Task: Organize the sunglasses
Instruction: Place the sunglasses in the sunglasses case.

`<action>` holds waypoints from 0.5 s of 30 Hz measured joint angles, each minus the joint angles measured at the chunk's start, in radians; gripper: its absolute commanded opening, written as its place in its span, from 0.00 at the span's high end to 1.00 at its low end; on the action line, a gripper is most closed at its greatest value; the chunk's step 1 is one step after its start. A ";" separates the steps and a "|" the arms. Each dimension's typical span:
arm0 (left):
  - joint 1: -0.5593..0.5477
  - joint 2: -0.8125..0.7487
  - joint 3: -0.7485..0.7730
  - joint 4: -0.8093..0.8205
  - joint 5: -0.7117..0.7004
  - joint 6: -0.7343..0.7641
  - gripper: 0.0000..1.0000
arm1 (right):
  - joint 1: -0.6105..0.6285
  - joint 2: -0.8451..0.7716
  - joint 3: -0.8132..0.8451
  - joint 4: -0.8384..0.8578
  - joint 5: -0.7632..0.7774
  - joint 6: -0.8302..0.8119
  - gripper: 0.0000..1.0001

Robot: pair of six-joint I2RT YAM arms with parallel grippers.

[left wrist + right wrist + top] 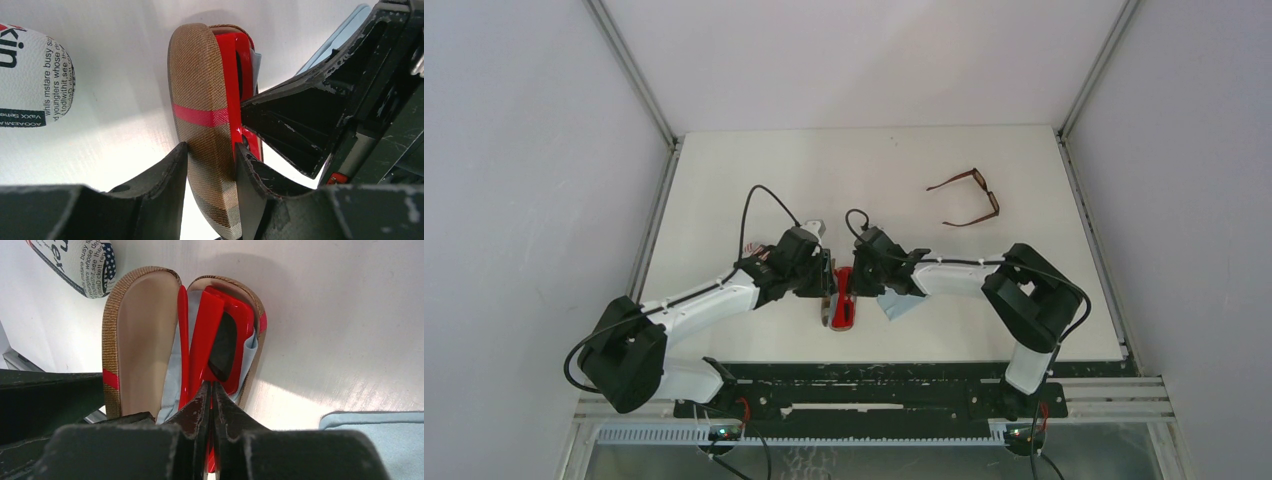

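The red sunglasses (220, 340) lie folded on a light blue cloth (172, 375) inside the open brown plaid case (140, 340), near the table's front middle (844, 300). My left gripper (211, 160) is shut on one shell of the brown case (200, 90), its fingers (175, 170) clamping the fabric wall. My right gripper (210, 390) is shut, and its tips rest on the red frame. It also shows in the left wrist view (245, 107), touching the red sunglasses (235, 60). The dark brown sunglasses (969, 197) lie open at the back right, away from both grippers.
A flag-print case (80, 265) lies left of the brown case (828, 318), also in the left wrist view (35, 75). A second light blue cloth (904, 306) lies flat under the right wrist (375, 440). Grey walls enclose the white table (724, 180).
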 measured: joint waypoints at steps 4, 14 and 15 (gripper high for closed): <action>0.000 0.000 0.000 0.000 0.000 0.000 0.57 | 0.003 0.004 0.009 -0.014 0.002 -0.002 0.98; 0.000 0.000 0.000 0.000 -0.001 0.000 0.57 | 0.008 -0.021 0.011 -0.047 0.018 -0.019 0.94; 0.000 0.000 0.000 -0.001 -0.001 0.000 0.57 | 0.008 -0.026 0.011 -0.053 0.021 -0.021 0.94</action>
